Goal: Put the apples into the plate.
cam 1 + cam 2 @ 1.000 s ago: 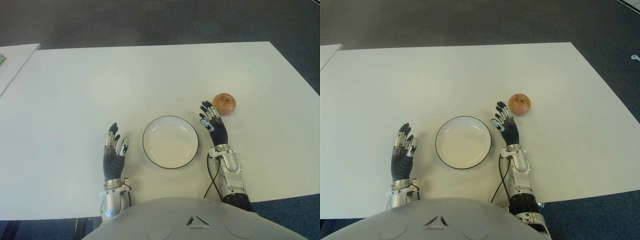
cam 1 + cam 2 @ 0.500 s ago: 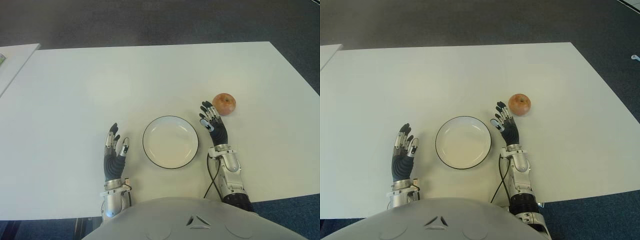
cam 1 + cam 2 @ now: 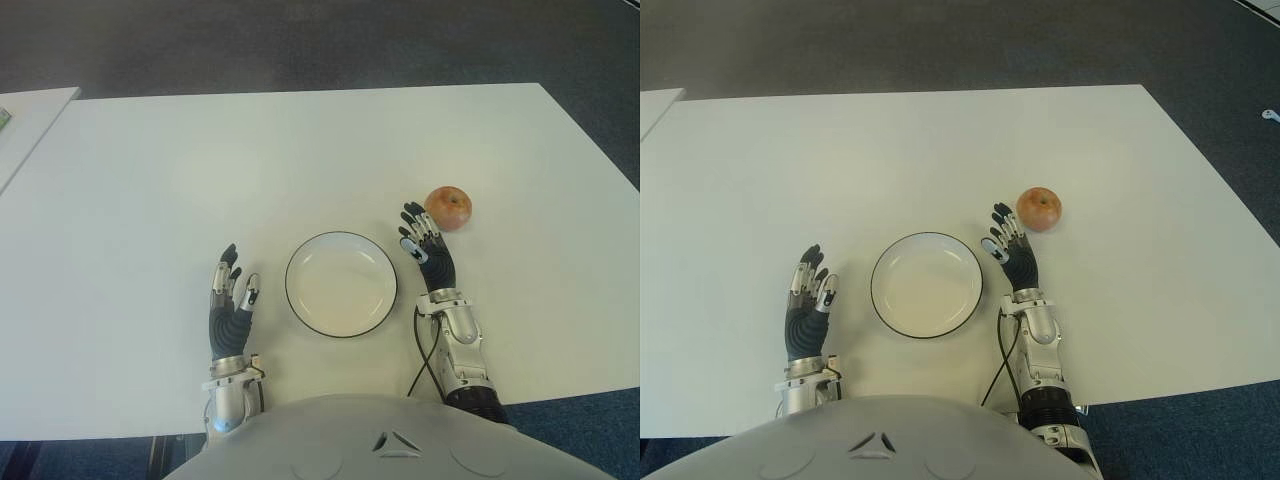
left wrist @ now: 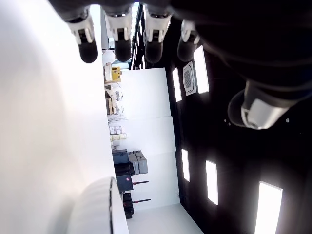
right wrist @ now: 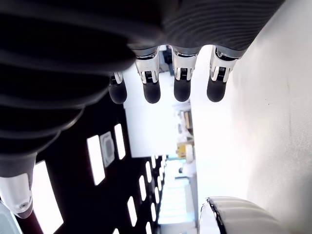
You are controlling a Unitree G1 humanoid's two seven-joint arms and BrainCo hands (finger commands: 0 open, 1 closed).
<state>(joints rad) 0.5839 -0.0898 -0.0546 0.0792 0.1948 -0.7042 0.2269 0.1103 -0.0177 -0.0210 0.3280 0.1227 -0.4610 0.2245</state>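
Note:
One red-and-yellow apple point(image 3: 449, 208) sits on the white table point(image 3: 150, 190), to the right of and a little beyond the plate. The white plate point(image 3: 341, 283) with a dark rim is in front of me and holds nothing. My right hand point(image 3: 424, 247) stands upright between plate and apple, its fingertips just short of the apple's left side, fingers straight and holding nothing. My left hand point(image 3: 229, 300) shows to the left of the plate, fingers straight and empty. The plate's rim point(image 5: 234, 214) also shows in the right wrist view.
The corner of a second white table point(image 3: 25, 125) shows at the far left. Dark carpet point(image 3: 320, 45) lies beyond the far table edge. Wide bare tabletop stretches to the left and behind the plate.
My left hand has stayed in place. The right hand, apple and plate have not moved.

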